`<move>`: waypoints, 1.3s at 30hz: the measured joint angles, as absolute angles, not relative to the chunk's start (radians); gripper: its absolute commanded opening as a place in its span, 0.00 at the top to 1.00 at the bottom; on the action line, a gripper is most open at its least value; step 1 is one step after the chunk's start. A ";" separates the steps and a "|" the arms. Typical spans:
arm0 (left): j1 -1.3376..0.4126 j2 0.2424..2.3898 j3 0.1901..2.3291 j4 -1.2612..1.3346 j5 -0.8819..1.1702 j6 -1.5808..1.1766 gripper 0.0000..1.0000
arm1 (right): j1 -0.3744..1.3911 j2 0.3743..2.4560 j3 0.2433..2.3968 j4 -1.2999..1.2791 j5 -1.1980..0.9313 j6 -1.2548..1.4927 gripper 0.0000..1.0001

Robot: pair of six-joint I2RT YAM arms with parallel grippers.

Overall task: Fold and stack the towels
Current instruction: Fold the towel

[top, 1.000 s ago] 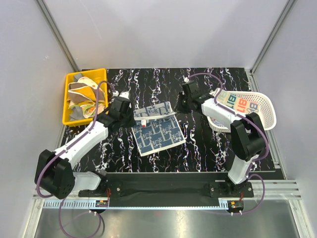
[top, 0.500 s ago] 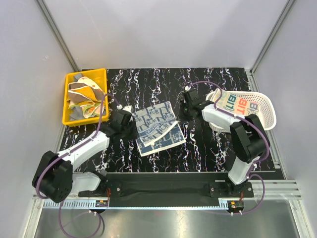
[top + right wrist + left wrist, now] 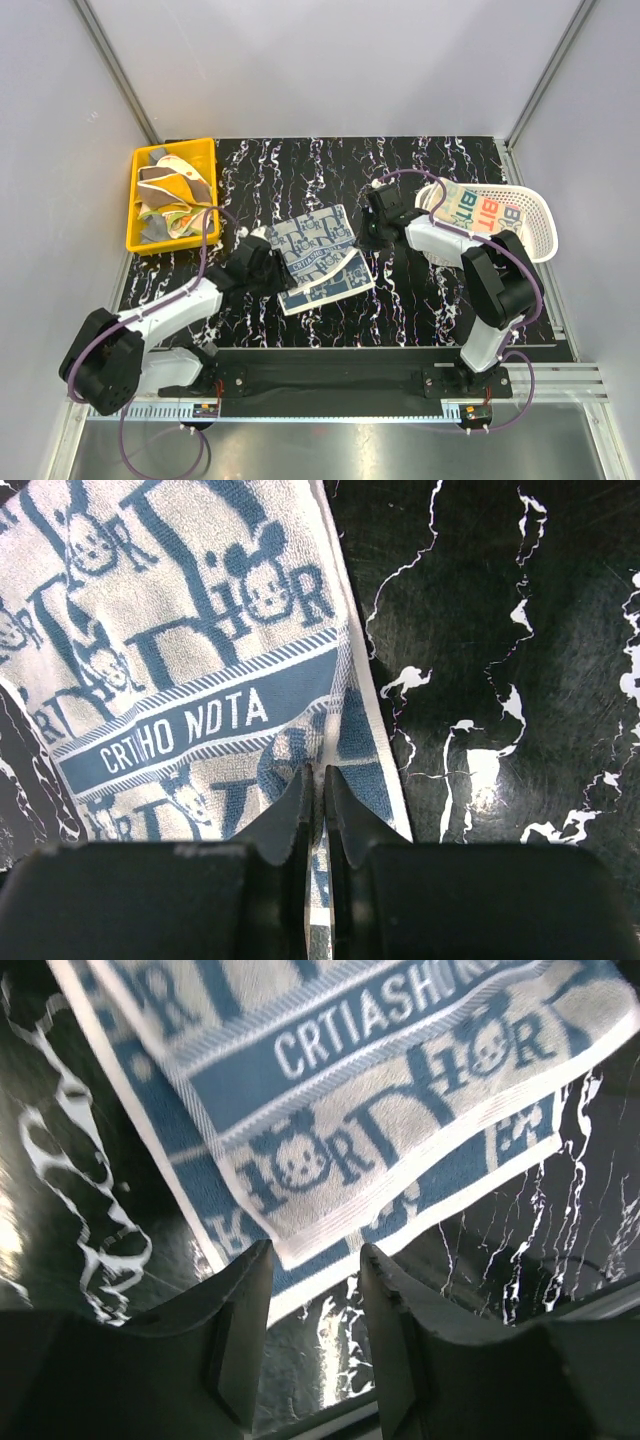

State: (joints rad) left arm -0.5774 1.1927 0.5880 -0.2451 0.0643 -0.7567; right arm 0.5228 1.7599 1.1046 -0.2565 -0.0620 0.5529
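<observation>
The right pincer point(image 3: 316, 780) is clamped on the edge of the blue-white patterned cloth towel point(image 3: 180, 640). The left pincer point(image 3: 315, 1252) stands apart, with the towel's corner just ahead of it on the black marbled bench point(image 3: 520, 600).

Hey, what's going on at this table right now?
A blue-and-white patterned cloth towel lies partly folded in the middle of the black marbled table. The right tool looks pinched shut on one edge of it, and the left tool is open at the other side. More crumpled towels sit in the yellow plastic bin, and a cream lettered towel lies in the white slotted basket.
</observation>
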 measured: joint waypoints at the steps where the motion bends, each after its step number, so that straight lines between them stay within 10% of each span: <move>1: -0.591 1.192 0.570 -0.233 0.056 -0.799 0.55 | 0.523 1.760 1.105 -0.255 -0.062 0.554 1.00; 39: -0.654 1.207 0.468 -0.111 -0.083 -1.176 0.58 | 0.524 1.760 1.104 -0.241 -0.064 0.566 1.00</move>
